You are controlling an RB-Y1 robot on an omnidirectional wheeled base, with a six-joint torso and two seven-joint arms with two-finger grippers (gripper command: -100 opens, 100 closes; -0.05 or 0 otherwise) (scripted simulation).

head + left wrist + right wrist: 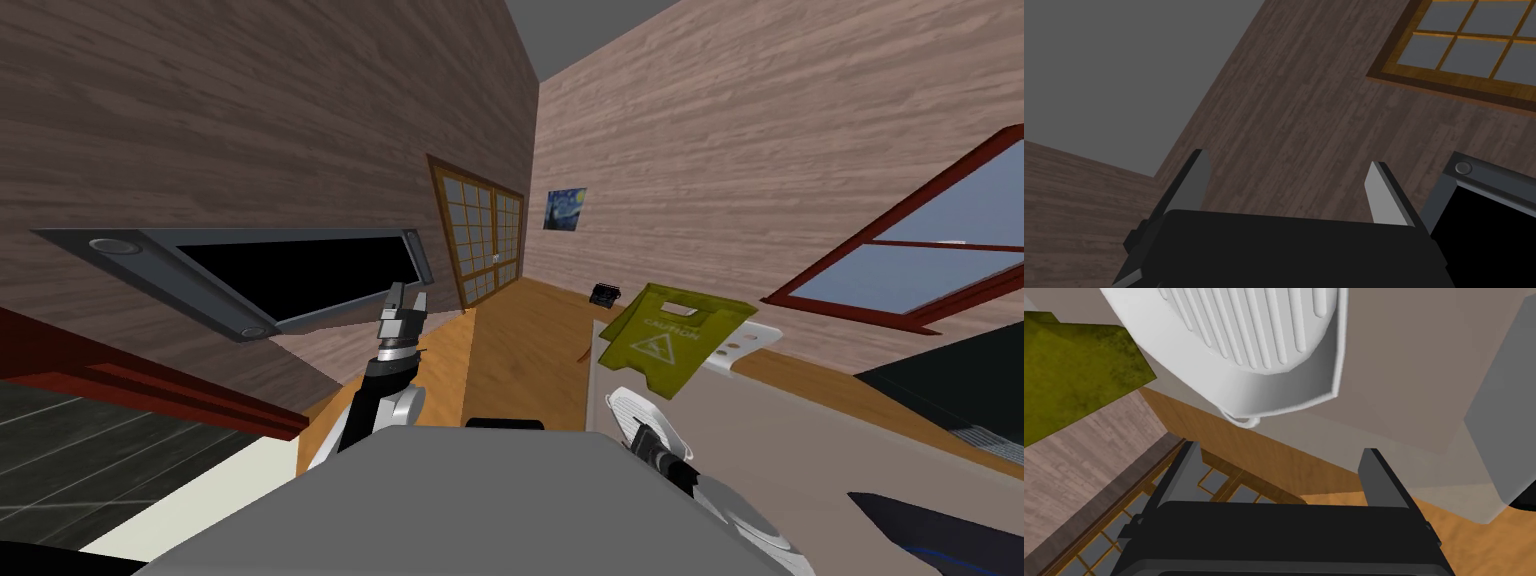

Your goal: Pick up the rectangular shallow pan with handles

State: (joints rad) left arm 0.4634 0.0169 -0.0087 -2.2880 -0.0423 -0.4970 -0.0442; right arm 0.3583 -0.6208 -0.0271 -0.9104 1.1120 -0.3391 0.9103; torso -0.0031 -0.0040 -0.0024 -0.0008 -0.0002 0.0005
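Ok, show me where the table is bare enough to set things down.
Bare: the broad table stretch right of the pan, from the sign back to the dark shape near me. Crowded: the far corner under the sign, and the left edge where the pan lies before the right claw.

We see a beige table at lower right, a white ribbed pan on its near left edge, a yellow caution sign and a white holed piece at its far end.
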